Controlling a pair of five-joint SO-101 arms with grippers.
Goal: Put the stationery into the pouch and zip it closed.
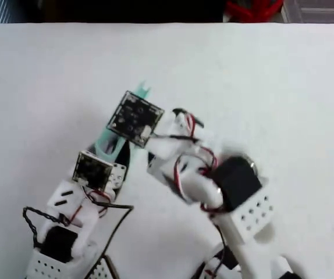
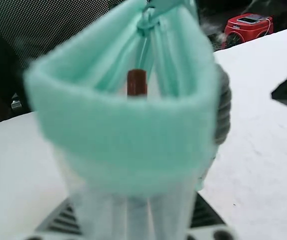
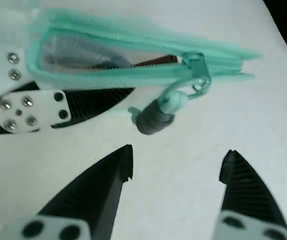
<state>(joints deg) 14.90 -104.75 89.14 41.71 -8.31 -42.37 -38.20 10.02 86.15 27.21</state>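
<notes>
A mint-green pouch (image 3: 133,45) lies on the white table (image 3: 263,120). Its zip stands partly open, with the slider (image 3: 193,62) near one end and a grey pull tab (image 3: 156,120) hanging from it. My right gripper (image 3: 178,155) hovers open just short of that tab, touching nothing. My left gripper (image 3: 58,105) is shut on the pouch's other end. In the left wrist view the pouch (image 2: 128,125) rises right in front of the camera, and a brown pencil end (image 2: 137,82) shows inside it. From above, the pouch tip (image 1: 142,88) pokes out past the right arm's camera board (image 1: 135,119).
The two arms (image 1: 231,186) crowd the table's front middle, with loose cables (image 1: 39,218) beside the left arm's base. A red object (image 1: 254,9) sits beyond the table's far edge. Bare white table (image 1: 283,75) spreads to the back and both sides.
</notes>
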